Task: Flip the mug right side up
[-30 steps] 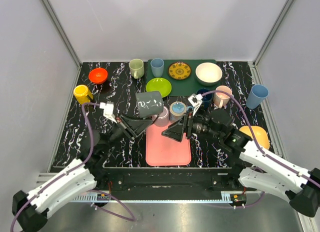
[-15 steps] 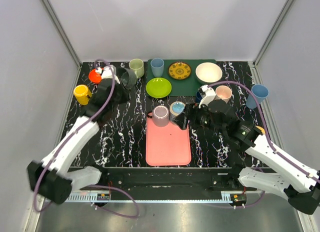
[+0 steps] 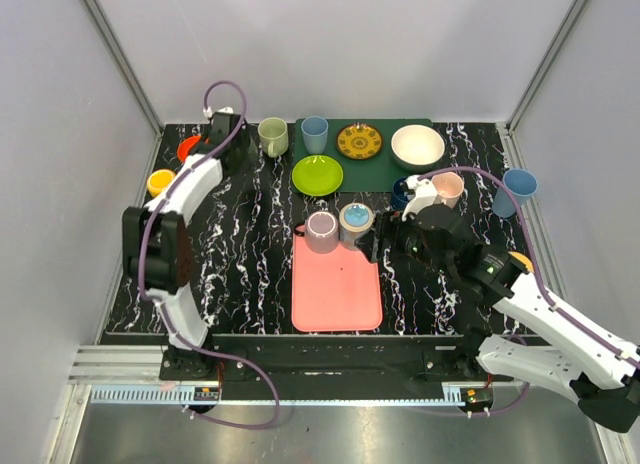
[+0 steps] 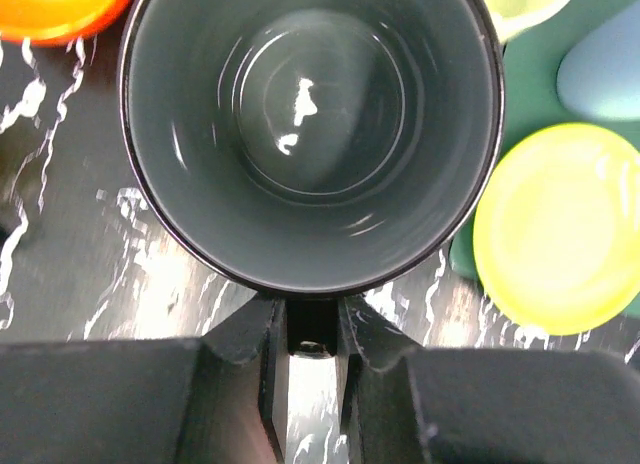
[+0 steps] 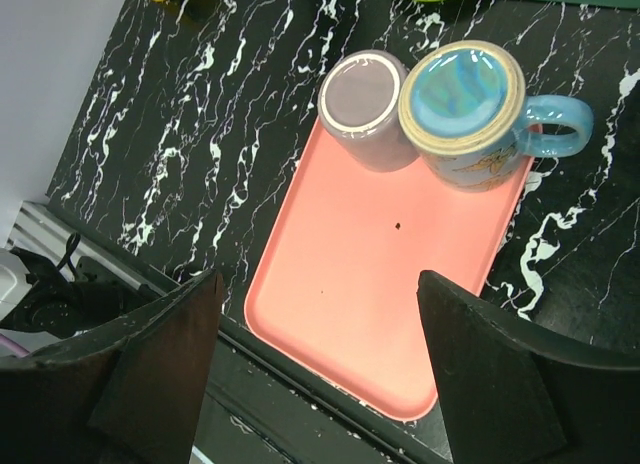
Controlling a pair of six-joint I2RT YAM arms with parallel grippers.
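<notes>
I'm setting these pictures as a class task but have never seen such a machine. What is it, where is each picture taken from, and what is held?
These are two robot arms bolted at a table's near edge. One picture looks down from above and behind them; the other two come from a camera on each wrist. The marbled table holds crockery, such as a white bowl and a lime plate, plus a pink tray. The left gripper is shut on a dark grey mug, its mouth facing the camera. The right gripper hangs open over the tray, holding nothing.

Mug [image 4: 310, 104] grey inside, rim perhaps black; tray [image 5: 380, 284] pink.
</notes>
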